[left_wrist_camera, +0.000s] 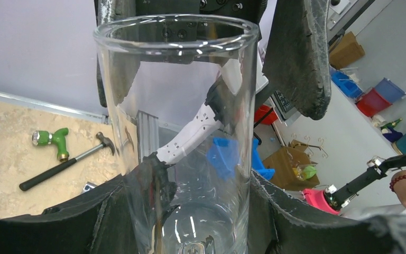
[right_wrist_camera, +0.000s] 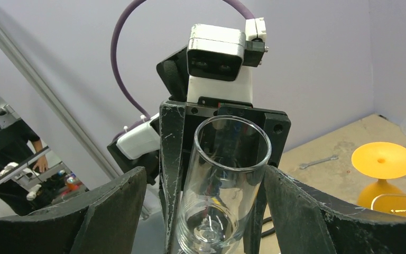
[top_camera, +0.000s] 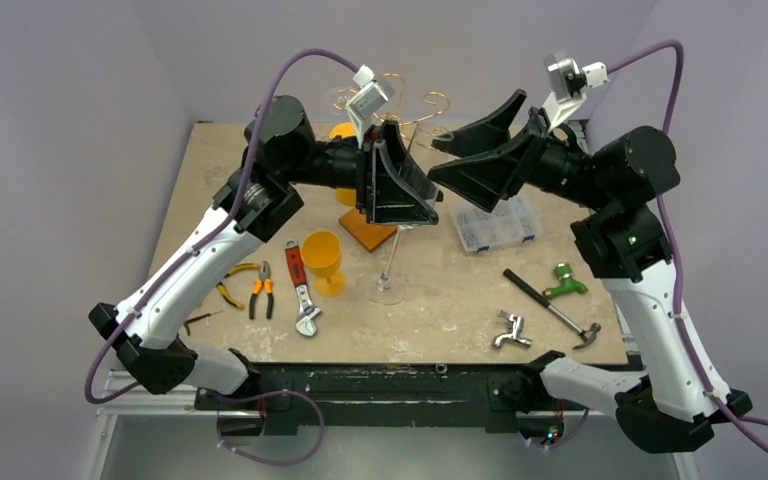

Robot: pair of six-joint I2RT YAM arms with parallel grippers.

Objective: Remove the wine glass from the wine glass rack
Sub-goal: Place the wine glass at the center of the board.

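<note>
The clear wine glass (top_camera: pixel 397 190) is tall and narrow, and my left gripper (top_camera: pixel 400 195) is shut on its bowl. Its thin stem runs down to the round foot (top_camera: pixel 387 290) well above the table. In the left wrist view the wine glass (left_wrist_camera: pixel 185 132) fills the gap between both black fingers (left_wrist_camera: pixel 58 217). The golden wine glass rack (top_camera: pixel 400 100) stands behind, and its wooden base (top_camera: pixel 365 232) sits beside the stem. My right gripper (top_camera: pixel 455 155) is open, facing the glass from the right. In the right wrist view its fingers (right_wrist_camera: pixel 100 217) stand wide on either side of the wine glass (right_wrist_camera: pixel 224 180).
An orange goblet (top_camera: pixel 322 260) stands left of the glass foot. An orange glass (right_wrist_camera: pixel 380 161) sits by the rack wires. Pliers (top_camera: pixel 260 290) and a wrench (top_camera: pixel 302 290) lie at the left. A clear parts box (top_camera: pixel 497 225), hammer (top_camera: pixel 552 300), green tap (top_camera: pixel 565 283) and chrome fitting (top_camera: pixel 510 332) lie at the right.
</note>
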